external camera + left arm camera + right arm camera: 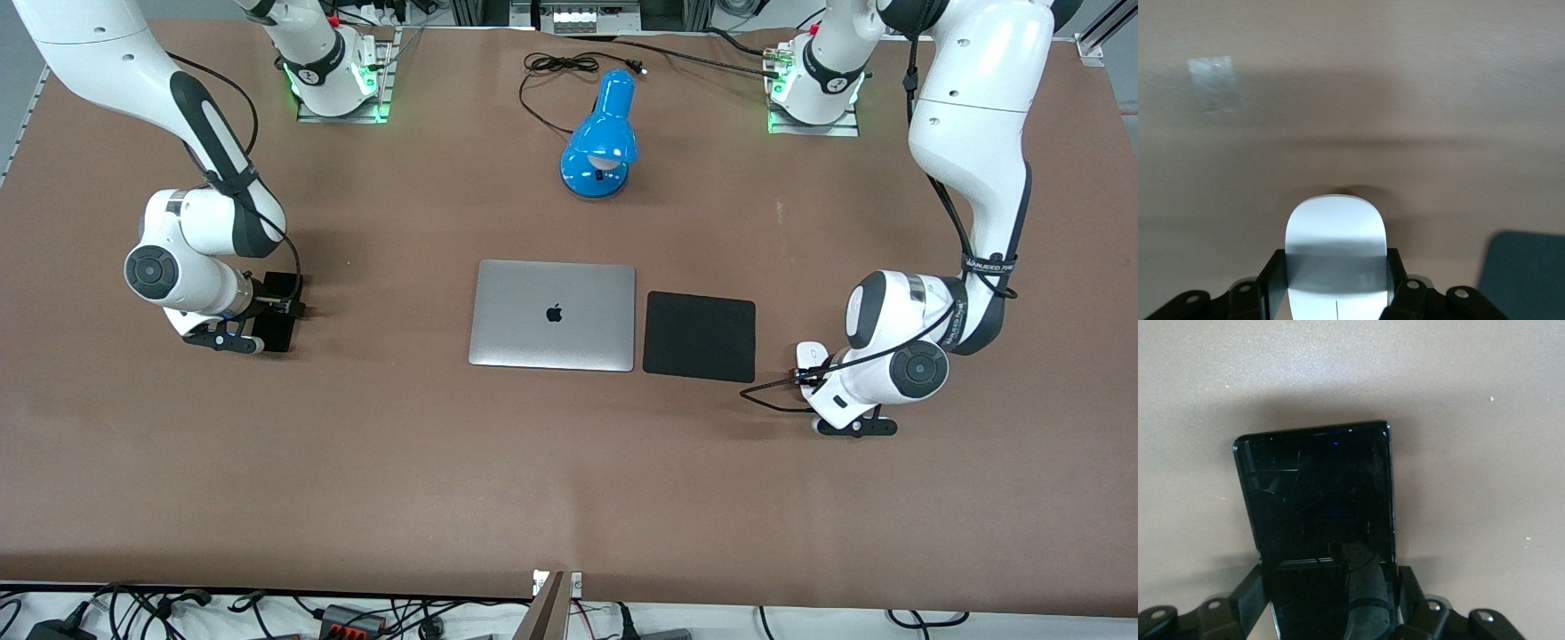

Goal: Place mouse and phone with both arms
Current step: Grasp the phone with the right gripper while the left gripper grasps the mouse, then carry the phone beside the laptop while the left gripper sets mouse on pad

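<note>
The white oval mouse lies by the black pad's edge at the left arm's end of the table. My left gripper is low on it. In the left wrist view the mouse sits between both fingers, which press its sides. The slim black phone is at the right arm's end of the table under my right gripper. In the right wrist view the phone sticks out from between the fingers, gripped at its long edges. Whether either object is off the table is not clear.
A closed silver laptop lies mid-table with the flat black square pad beside it; the pad's corner shows in the left wrist view. A blue desk lamp and its black cord lie toward the bases.
</note>
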`<control>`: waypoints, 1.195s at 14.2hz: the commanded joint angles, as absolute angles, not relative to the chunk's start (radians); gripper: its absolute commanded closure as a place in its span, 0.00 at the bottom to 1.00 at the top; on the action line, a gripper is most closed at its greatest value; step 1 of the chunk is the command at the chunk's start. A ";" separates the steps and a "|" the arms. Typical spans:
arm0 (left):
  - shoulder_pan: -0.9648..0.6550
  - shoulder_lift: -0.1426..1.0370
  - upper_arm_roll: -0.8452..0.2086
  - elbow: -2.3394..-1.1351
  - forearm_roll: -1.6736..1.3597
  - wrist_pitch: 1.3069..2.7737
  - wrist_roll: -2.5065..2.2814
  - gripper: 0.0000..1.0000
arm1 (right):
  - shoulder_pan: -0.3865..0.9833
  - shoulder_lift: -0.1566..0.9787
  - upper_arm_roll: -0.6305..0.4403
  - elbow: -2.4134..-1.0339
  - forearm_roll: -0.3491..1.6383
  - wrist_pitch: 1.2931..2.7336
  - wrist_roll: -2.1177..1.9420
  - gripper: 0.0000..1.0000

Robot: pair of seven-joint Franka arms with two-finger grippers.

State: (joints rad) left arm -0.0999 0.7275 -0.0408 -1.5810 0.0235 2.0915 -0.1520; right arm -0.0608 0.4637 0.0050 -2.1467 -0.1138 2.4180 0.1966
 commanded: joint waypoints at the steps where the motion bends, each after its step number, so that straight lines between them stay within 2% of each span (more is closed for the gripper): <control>1: -0.101 0.710 -0.110 -1.546 0.020 2.013 -0.211 0.46 | -0.063 0.457 0.015 -2.151 -0.137 2.405 0.207 0.68; 4: -0.106 0.713 -0.207 -1.546 0.023 2.013 -0.342 0.46 | -0.058 0.407 0.023 -2.146 -0.135 2.355 0.204 0.68; 6: -0.118 0.718 -0.221 -1.546 0.023 2.016 -0.353 0.49 | -0.058 0.350 0.076 -2.117 -0.133 2.275 0.206 0.68; 8: -0.165 0.722 -0.221 -1.552 0.020 2.023 -0.362 0.49 | -0.058 0.331 0.139 -2.027 -0.127 2.145 0.219 0.68; 10: -0.176 0.741 -0.221 -1.551 0.025 2.028 -0.365 0.47 | -0.057 0.345 0.188 -1.941 -0.127 2.079 0.222 0.68; 13: -0.184 0.761 -0.221 -1.554 0.025 2.052 -0.359 0.46 | -0.034 0.383 0.242 -1.908 -0.103 2.089 0.256 0.68; 17: -0.205 0.765 -0.221 -1.555 0.029 2.063 -0.356 0.46 | 0.092 0.469 0.247 -1.861 -0.069 2.173 0.412 0.68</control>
State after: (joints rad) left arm -0.1884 0.7675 -0.2185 -1.5519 0.0230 2.0483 -0.3560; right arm 0.0363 0.4067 0.2473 -1.9129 -0.0810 2.1367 0.3368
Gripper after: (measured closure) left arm 0.370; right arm 0.185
